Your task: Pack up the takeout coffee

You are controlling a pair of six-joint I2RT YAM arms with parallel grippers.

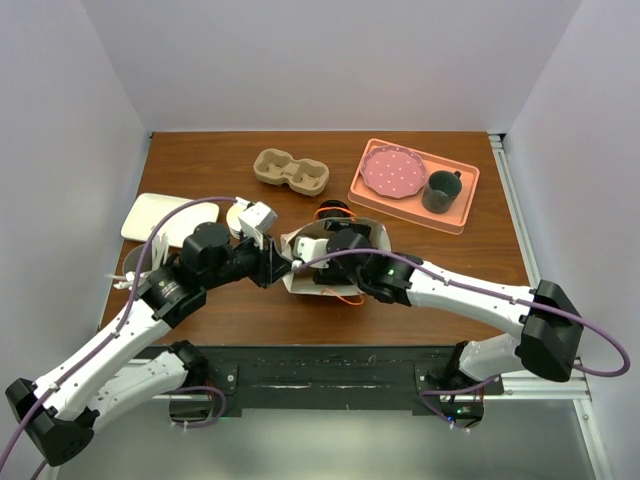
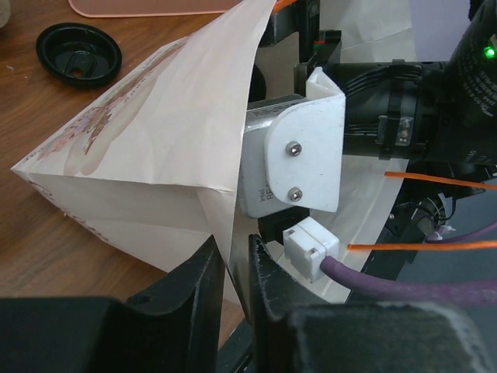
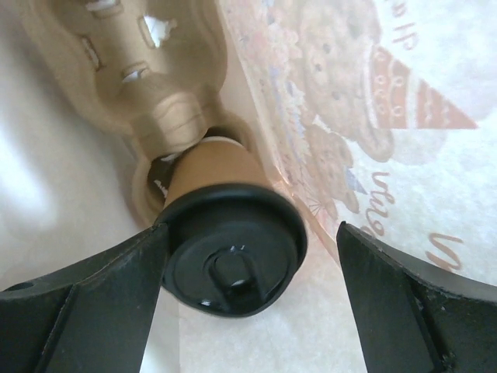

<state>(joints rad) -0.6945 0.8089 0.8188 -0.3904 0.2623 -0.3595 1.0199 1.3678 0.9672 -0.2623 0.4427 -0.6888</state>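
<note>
Right gripper's [image 3: 250, 237] jaws stood wide apart, flanking the tan paper cup with black plastic lid [image 3: 229, 256]. Its lid end faced that gripper, base pointing away!

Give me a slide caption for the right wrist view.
Inside the paper bag, the lidded coffee cup sits in a pulp carrier, right gripper open around it.

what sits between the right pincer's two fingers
The takeout coffee, its base in a pulp carrier inside the paper bag, shown in the right wrist view.

Brown wooden table [image 1: 200, 160] with pulp carrier [image 1: 291, 171], salmon tray [image 1: 405, 207], white paper bag [image 2: 155, 116], loose black lid [image 2: 78, 53].
</note>
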